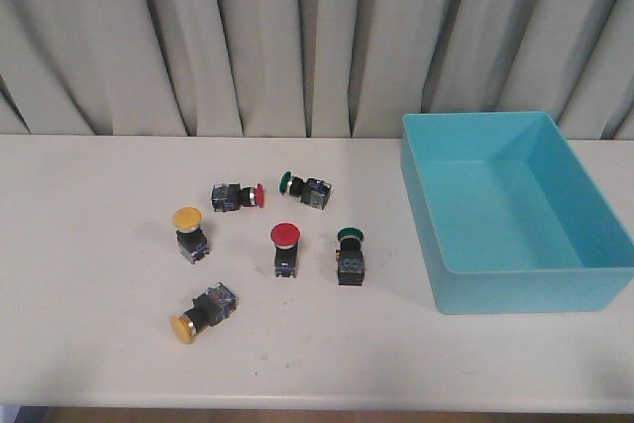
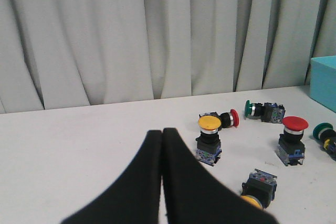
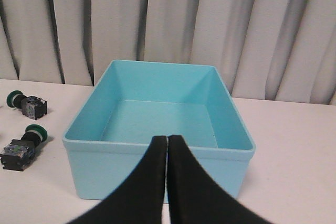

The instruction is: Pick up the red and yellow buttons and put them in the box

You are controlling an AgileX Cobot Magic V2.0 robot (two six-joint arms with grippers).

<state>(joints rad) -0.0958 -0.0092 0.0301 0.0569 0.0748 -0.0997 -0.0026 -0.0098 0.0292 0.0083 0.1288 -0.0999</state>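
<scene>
Two yellow buttons sit left of centre on the table: one upright point(image 1: 189, 232) point(image 2: 209, 140), one on its side near the front edge point(image 1: 202, 312) point(image 2: 259, 188). A red button stands upright point(image 1: 285, 249) point(image 2: 292, 139); another red button lies on its side behind it point(image 1: 239, 196) point(image 2: 223, 119). The turquoise box point(image 1: 515, 289) point(image 3: 157, 169) is at the right and holds nothing. My left gripper point(image 2: 162, 132) is shut and empty, short of the yellow buttons. My right gripper point(image 3: 167, 139) is shut and empty, in front of the box's near wall. Neither gripper shows in the front view.
Two green-capped buttons lie among the others: one on its side at the back point(image 1: 305, 187) point(image 2: 263, 110) point(image 3: 24, 103), one nearer the box point(image 1: 350, 256) point(image 2: 326, 136) point(image 3: 23, 146). Grey curtains point(image 1: 297, 37) hang behind the table's far edge.
</scene>
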